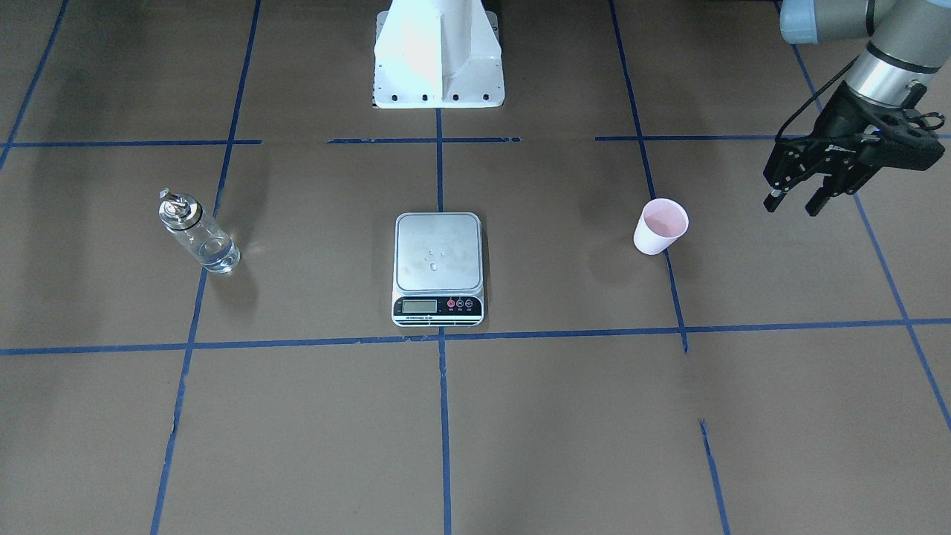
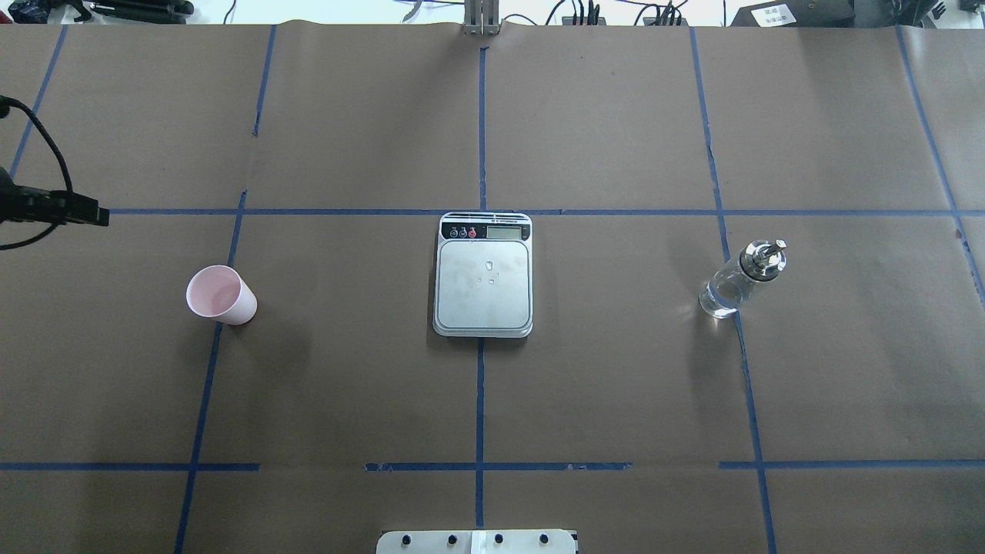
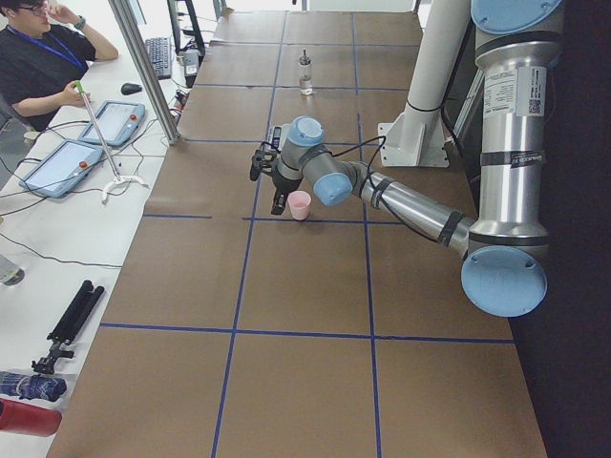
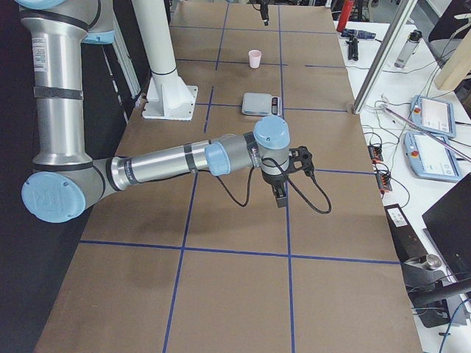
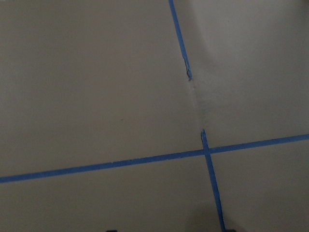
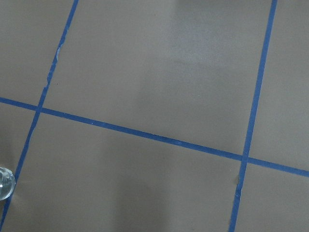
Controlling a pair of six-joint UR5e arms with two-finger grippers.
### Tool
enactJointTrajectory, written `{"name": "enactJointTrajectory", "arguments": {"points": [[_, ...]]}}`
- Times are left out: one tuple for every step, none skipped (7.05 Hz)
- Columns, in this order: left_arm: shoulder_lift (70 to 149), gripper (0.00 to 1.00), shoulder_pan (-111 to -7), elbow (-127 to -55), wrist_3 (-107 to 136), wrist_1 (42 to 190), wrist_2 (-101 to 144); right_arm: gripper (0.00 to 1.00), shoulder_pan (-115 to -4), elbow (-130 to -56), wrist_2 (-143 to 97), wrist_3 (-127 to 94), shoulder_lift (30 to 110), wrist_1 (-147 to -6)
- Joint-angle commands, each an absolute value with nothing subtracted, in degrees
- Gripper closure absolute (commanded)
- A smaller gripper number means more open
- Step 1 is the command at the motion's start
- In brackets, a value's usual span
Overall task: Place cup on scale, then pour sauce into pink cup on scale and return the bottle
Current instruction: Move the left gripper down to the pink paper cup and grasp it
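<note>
Exterior front-facing view: a table [image 1: 565, 416] covered in brown paper and crossed by blue tape lines [image 1: 446, 338]. The white robot base [image 1: 438, 56] stands at its far edge. The scale [image 1: 438, 267] lies in the middle, with a few droplets on its steel plate. The cup [image 1: 660, 227] stands upright on the paper on the robot's left side, well apart from the scale. The bottle [image 1: 199, 238], with clear sauce [image 1: 219, 256] low inside it, stands upright well apart on the other side. The left gripper [image 1: 793, 206] hangs above the table near the cup and apart from it, fingers spread wide and holding nothing. The overhead view cuts it off at the frame's edge. The right gripper [image 4: 282, 195] shows only in the exterior right view, high over the paper; its fingers are wide apart. Its wrist camera catches only a sliver of glass at one corner. An operator [image 3: 38, 57] sits at a side desk.
</note>
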State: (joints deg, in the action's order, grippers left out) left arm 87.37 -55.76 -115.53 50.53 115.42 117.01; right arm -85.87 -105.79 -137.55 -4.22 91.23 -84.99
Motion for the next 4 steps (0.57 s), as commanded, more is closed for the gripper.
{"name": "enactJointTrajectory", "arguments": {"points": [[87.54,0.50,-47.76,-115.23,55.01,115.31,115.41,0.00,-85.87,-105.73,-137.55,-4.22,91.67,-84.99],[87.71,0.50,-46.07,-114.96,55.54,115.31,115.40,0.00,-85.87,-105.82,-137.55,-4.22,91.67,-84.99],[87.98,0.50,-45.36,-114.35,55.63,115.31,115.40,0.00,-85.87,-105.39,-137.64,-4.22,91.76,-85.08],[89.28,0.50,-44.05,-112.87,55.90,115.31,115.40,0.00,-85.87,-105.38,-137.64,-4.31,91.76,-85.08]]}}
